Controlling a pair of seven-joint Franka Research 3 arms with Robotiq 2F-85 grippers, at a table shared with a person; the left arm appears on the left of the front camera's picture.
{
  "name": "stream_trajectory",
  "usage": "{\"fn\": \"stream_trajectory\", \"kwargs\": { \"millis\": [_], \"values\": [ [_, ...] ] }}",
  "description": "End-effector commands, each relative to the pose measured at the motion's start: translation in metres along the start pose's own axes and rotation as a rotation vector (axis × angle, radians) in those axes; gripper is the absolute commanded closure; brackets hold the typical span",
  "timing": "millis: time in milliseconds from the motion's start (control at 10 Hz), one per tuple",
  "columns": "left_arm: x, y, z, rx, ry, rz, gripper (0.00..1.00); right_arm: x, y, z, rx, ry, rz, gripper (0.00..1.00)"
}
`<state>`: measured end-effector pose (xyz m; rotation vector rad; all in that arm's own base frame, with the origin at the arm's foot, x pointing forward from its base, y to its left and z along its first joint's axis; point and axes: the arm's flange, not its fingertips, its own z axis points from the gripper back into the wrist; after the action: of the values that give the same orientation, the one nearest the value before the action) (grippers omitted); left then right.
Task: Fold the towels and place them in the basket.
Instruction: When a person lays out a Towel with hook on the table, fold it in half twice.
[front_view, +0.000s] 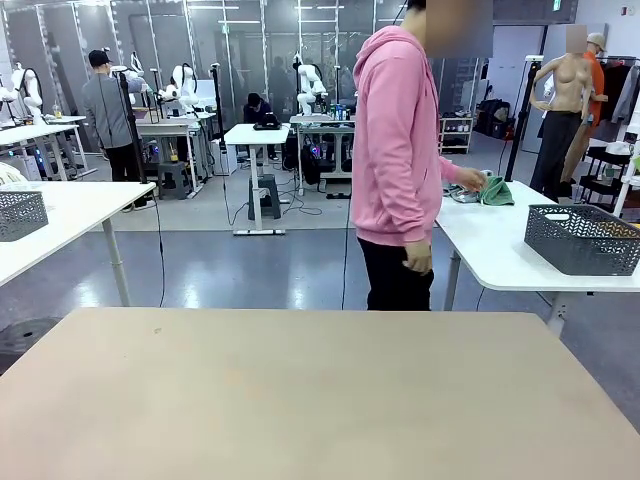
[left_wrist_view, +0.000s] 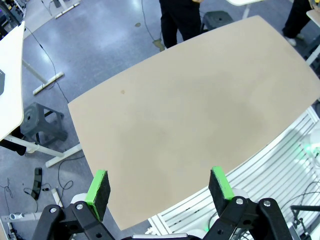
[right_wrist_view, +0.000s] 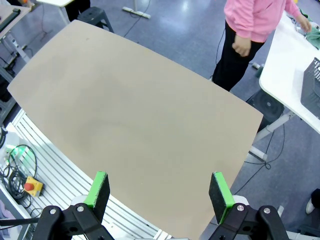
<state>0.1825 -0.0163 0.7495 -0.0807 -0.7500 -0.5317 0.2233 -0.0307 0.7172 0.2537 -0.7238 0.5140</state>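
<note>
Work table (front_view: 320, 400): smooth matte beige top, rounded corners, straight edges, flat open surface from near edge to far. The left gripper (left_wrist_view: 159, 176) and right gripper (right_wrist_view: 159, 179) both hang above its near side w/ jaws spread wide, holding nothing. Basket (front_view: 583, 240), dark grey plastic w/ lattice sides and flared rim, sits on a white side table (front_view: 495, 250) at far right, well apart from both grippers. Near it a person (front_view: 395, 150) in a soft pink hoodie has a hand (front_view: 468, 180) on a crumpled green towel (front_view: 497, 191), poss. w/ a greyish cloth beside it, too small to tell.
</note>
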Motion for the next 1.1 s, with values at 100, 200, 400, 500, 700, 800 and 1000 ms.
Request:
{"fn": "stream_trajectory", "kwargs": {
  "millis": [100,200,400,500,700,800,1000],
  "values": [
    [0.0018,0.0003,0.0000,-0.001,0.004,-0.011,0.00,0.0000,0.0005,0.0005,0.008,0.001,0.005,0.00],
    [0.0018,0.0003,0.0000,-0.001,0.004,-0.011,0.00,0.0000,0.0005,0.0005,0.008,0.001,0.005,0.00],
    [0.0018,0.0003,0.0000,-0.001,0.004,-0.011,0.00,0.0000,0.0005,0.0005,0.008,0.001,0.005,0.00],
    [0.0018,0.0003,0.0000,-0.001,0.004,-0.011,0.00,0.0000,0.0005,0.0005,0.008,0.001,0.005,0.00],
    [0.0018,0.0003,0.0000,-0.001,0.004,-0.011,0.00,0.0000,0.0005,0.0005,0.008,0.001,0.005,0.00],
    [0.0018,0.0003,0.0000,-0.001,0.004,-0.011,0.00,0.0000,0.0005,0.0005,0.008,0.001,0.005,0.00],
    [0.0018,0.0003,0.0000,-0.001,0.004,-0.011,0.00,0.0000,0.0005,0.0005,0.008,0.001,0.005,0.00]
  ]
}}
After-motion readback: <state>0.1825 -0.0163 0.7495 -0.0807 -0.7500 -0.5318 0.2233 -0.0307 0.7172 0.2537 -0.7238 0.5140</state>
